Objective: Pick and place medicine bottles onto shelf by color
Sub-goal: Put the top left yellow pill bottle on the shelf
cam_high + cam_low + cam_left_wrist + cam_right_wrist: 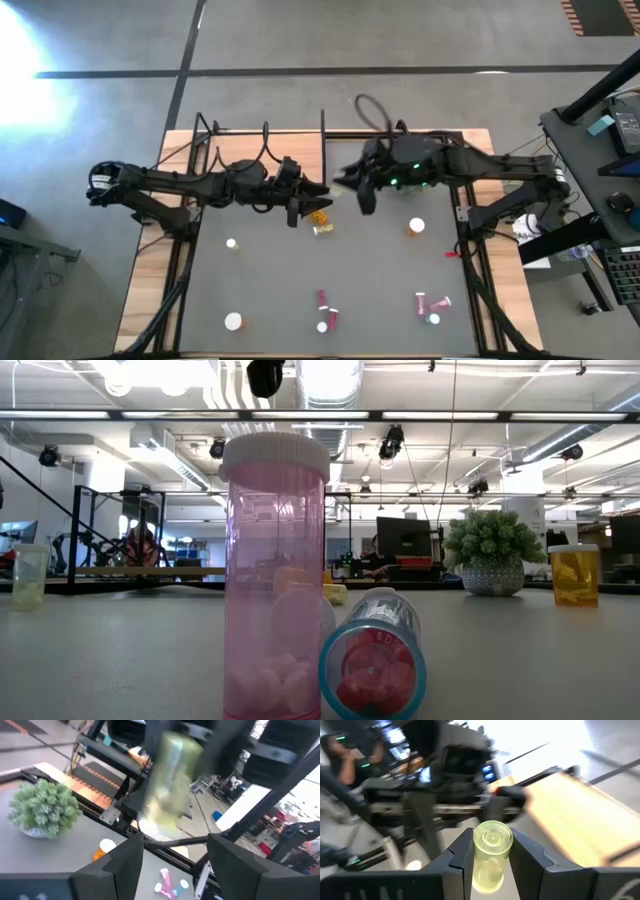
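the right gripper (492, 855) pinches a yellowish bottle (491, 854) between its fingers, held above the far part of the grey mat (280, 290), close to the left gripper (312, 200), whose fingers are spread apart. other medicine bottles (327, 312) stand or lie scattered on that mat, nearer its front edge.

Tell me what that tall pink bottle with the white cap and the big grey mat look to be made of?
The tall pink bottle looks like glossy see-through plastic: pills show through its wall. Its ribbed white cap seems opaque plastic. The grey mat looks matte, perhaps rubber or fabric.
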Tool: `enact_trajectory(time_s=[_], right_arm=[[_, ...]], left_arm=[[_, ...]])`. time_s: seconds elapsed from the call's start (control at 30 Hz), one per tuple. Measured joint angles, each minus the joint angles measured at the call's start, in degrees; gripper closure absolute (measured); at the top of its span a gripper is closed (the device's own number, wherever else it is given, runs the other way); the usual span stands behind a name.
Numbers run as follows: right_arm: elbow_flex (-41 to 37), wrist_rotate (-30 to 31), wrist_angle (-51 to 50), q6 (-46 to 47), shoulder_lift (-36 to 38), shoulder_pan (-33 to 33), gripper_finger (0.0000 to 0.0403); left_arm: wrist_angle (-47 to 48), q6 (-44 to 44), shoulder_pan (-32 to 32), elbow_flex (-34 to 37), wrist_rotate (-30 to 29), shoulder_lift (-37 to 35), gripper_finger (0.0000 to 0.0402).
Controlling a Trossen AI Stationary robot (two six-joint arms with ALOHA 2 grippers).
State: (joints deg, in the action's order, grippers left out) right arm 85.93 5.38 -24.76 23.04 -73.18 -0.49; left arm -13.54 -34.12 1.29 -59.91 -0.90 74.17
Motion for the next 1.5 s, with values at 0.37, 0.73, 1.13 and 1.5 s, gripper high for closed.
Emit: enact_trajectory(time_s=[0.37, 0.73, 1.13, 1.5], right_arm=[[-0.2, 13.1, 3.7, -1.8, 6.0, 0.0, 0.0310], [-0.3, 12.6, 23.5, -4.4, 4.5, 0.1, 0.0310], [0.0, 12.4, 41.7, -6.1, -3.8, -0.3, 0.0310], [5.5, 10.6, 42.0, -6.4, -9.6, -0.3, 0.0310]], left_arm=[[-15.3, 25.4, -1.2, 0.0, -15.4, -0.4, 0.0188], [-33.7, 64.4, -1.1, -0.2, -17.2, -0.2, 0.0188], [-35.5, 68.1, -1.3, -0.5, -15.5, -0.2, 0.0188], [-35.9, 75.5, -1.4, -0.5, -17.8, -0.4, 0.0190]])
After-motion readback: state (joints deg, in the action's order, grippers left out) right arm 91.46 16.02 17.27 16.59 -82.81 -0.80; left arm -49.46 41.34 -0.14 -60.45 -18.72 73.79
